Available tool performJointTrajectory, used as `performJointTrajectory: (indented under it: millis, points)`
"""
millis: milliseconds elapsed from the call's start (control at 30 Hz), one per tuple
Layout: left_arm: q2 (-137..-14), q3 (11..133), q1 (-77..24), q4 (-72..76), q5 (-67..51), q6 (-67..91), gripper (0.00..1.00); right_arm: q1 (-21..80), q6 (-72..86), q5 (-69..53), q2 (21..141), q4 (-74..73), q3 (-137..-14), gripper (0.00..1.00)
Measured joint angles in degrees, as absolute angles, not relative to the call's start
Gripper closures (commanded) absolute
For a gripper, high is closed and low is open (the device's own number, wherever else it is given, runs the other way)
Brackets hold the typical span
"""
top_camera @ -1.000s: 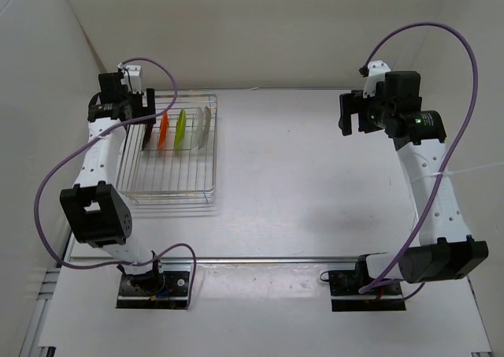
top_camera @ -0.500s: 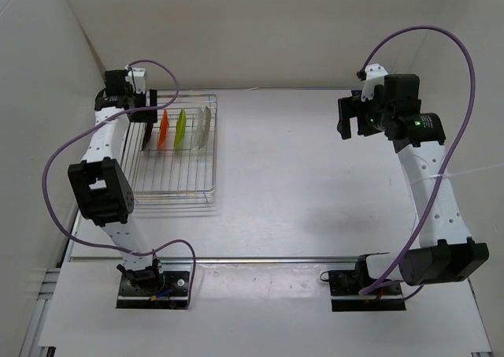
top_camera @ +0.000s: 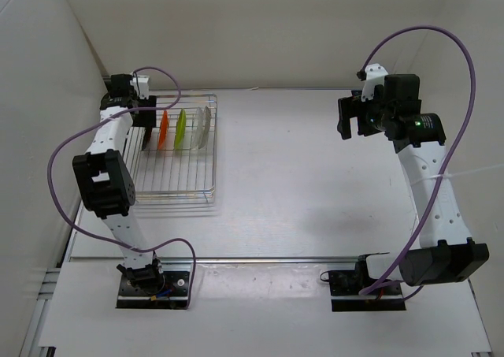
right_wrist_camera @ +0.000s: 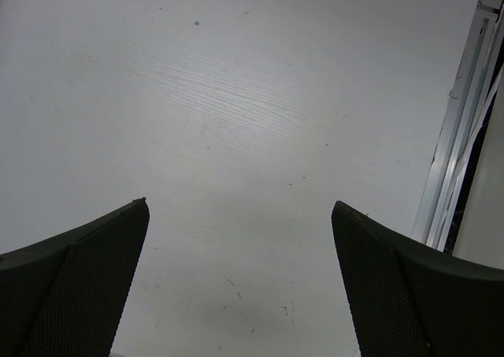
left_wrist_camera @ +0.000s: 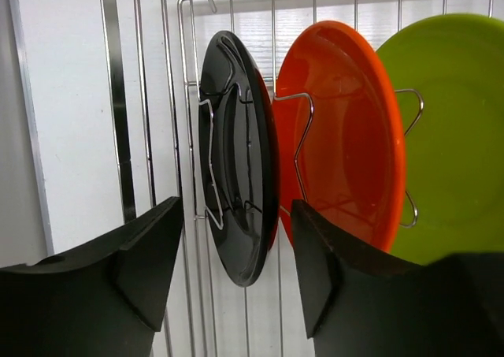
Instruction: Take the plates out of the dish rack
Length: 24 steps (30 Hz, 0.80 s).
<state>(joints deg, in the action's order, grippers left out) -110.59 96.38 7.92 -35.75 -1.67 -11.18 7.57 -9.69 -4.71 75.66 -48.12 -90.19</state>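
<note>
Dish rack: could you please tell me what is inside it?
A black plate, an orange plate, a green plate and a clear plate stand on edge. In the left wrist view each overlaps the next, and the clear plate is out of frame.

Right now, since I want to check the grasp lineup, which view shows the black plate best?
The left wrist view: the black plate stands on edge, large and sharp, framed by the jaws. The top view gives only a small dark sliver in the rack. The right wrist view shows only table.
</note>
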Motion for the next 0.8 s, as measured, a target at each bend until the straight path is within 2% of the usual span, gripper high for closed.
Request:
performJointTrajectory:
  millis: [33,100,167,333,500,567,800]
  points:
    - [-110.7,96.4,7.9,-35.9,-1.7,-11.2,0.42,7.6,-9.7,-4.7,75.7,-48.1,-90.2,0.00]
    - [-110.7,96.4,7.9,-36.0,-1.5,-11.2,0.44,7.6,-9.7,-4.7,75.7,-48.1,-90.2,0.00]
    - [-110.7,96.4,7.9,-36.0,-1.7,-11.2,0.54,7.6,-9.7,-4.7,75.7,-48.1,-90.2,0.00]
    - [-110.8,97.6,7.9,-36.8,-2.0,-10.9,0.64,7.6,-9.9,-4.7,75.7,-48.1,-90.2,0.00]
    - [-110.8,99.0,7.9,-37.5,-3.1,-10.0,0.86,7.6,-10.2,-4.7,75.7,-48.1,-90.2,0.00]
    - [-110.9,99.2,7.8,-38.3,-4.4,-9.7,0.89,7.6,-10.3,-4.7,75.7,-48.1,-90.2,0.00]
    - [-111.2,99.5,7.6,-39.1,-5.1,-9.6,0.89,7.6,-10.7,-4.7,75.7,-48.1,-90.2,0.00]
